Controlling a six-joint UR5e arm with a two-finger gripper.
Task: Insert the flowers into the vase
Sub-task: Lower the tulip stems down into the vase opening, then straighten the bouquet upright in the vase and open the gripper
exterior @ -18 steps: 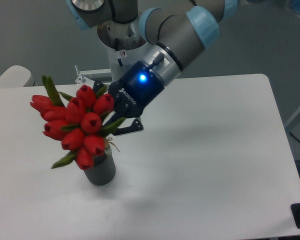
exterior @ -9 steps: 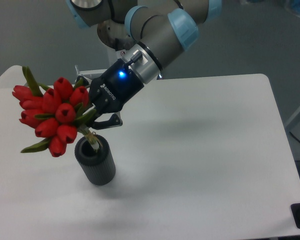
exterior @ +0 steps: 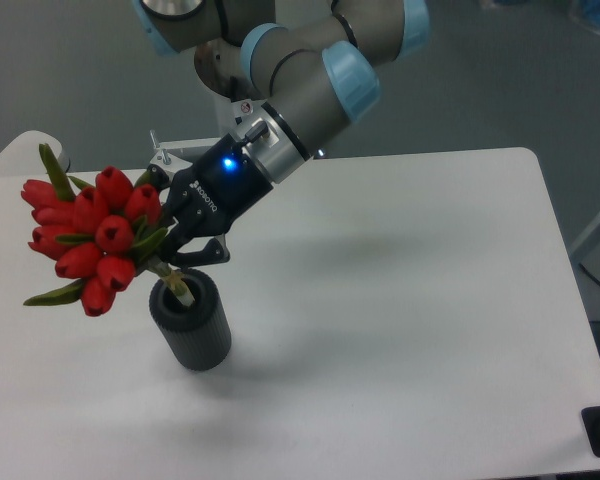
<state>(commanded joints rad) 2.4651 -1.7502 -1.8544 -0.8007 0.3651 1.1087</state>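
The flowers (exterior: 90, 235), a tight bunch of red tulip heads with narrow green leaves, hang tilted up and to the left over the table's left side. Their stem end reaches down into the round mouth of the vase (exterior: 192, 325), a dark ribbed cylinder standing upright on the white table. My gripper (exterior: 175, 250) is shut on the stems just below the heads, right above the vase mouth. The arm comes in from the upper right with a blue light lit on the wrist.
The white table (exterior: 400, 300) spreads to the right and front. The robot base and a metal bracket (exterior: 165, 155) stand at the table's back edge. A pale rounded object (exterior: 25, 150) sits at the far left corner.
The gripper with the bunch has moved left and sunk, uncovering the vase's mouth. The stem end now sits in the vase mouth. The vase has not moved.
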